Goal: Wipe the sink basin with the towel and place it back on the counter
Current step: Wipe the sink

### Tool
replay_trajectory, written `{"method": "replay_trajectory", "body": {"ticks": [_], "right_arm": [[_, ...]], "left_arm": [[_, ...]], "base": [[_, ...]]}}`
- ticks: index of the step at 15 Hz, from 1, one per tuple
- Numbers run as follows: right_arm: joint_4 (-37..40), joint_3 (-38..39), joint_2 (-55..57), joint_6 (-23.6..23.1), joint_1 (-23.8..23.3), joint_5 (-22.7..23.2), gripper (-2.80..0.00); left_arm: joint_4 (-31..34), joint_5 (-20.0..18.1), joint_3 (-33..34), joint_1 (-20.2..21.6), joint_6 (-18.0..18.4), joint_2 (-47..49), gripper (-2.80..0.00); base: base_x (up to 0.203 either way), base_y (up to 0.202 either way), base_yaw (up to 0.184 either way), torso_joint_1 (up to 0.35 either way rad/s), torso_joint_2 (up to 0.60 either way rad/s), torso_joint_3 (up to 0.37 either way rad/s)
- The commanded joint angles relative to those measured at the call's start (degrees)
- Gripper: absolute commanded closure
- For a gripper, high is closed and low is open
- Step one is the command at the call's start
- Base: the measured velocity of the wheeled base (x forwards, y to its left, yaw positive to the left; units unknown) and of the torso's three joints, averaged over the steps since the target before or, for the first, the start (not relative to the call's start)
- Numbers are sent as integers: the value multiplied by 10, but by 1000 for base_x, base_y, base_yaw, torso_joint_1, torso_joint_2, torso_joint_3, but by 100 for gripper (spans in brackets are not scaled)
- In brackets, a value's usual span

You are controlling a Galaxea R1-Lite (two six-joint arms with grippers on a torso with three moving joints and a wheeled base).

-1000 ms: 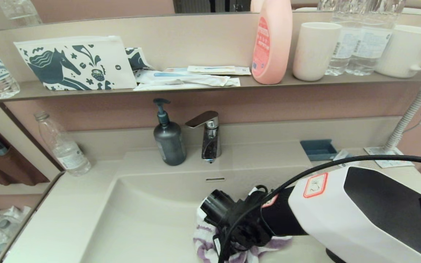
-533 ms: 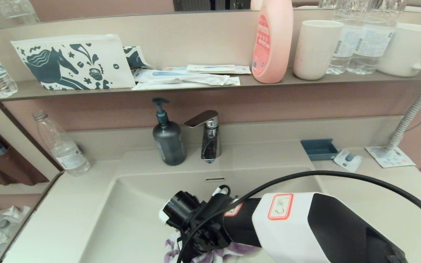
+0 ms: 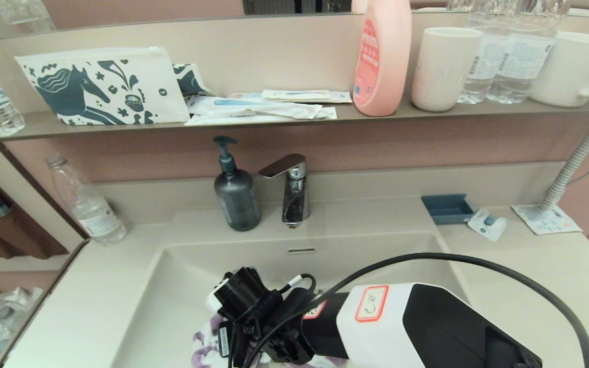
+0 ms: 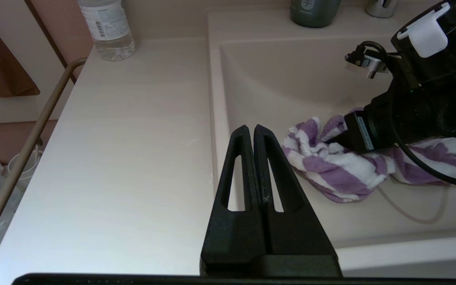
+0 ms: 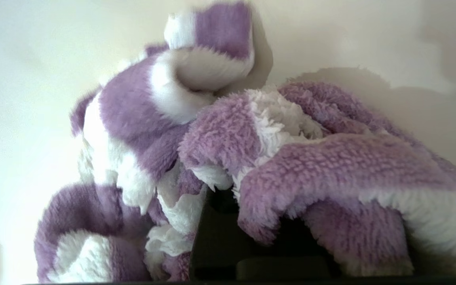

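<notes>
The purple-and-white striped towel lies bunched on the floor of the cream sink basin, towards its left side. My right gripper is shut on the towel, and its fingers are buried in the pile. In the head view the black wrist hides the grip. From the left wrist view the towel trails under the right arm. My left gripper is shut and empty, held above the basin's left rim and the counter. The drain plug is hidden; the overflow slot shows.
A grey soap dispenser and a chrome faucet stand behind the basin. A water bottle stands on the left counter, a blue tray on the right. The shelf above holds a horse-print pouch, a pink bottle and cups.
My right arm has dragged the towel leftwards across the basin floor, from right of centre to the left part. The left gripper's earlier position is not shown.
</notes>
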Motion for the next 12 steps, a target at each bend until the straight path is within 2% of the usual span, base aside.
{"method": "replay_trajectory", "body": {"ticks": [1, 3, 6, 12], "right_arm": [[-32, 4, -18, 17, 0, -4, 0], [-26, 32, -56, 19, -1, -4, 0], [27, 84, -131, 20, -4, -4, 0], [45, 290, -308, 22, -20, -5, 0]], "left_arm": [[0, 0, 0, 0, 0, 1, 0], [0, 0, 0, 0, 1, 1, 0], [0, 0, 0, 0, 0, 1, 0], [0, 0, 0, 0, 0, 1, 0]], "base": [[0, 0, 0, 0, 0, 0], [0, 0, 0, 0, 0, 0], [0, 0, 0, 0, 0, 0], [0, 0, 0, 0, 0, 0]]}}
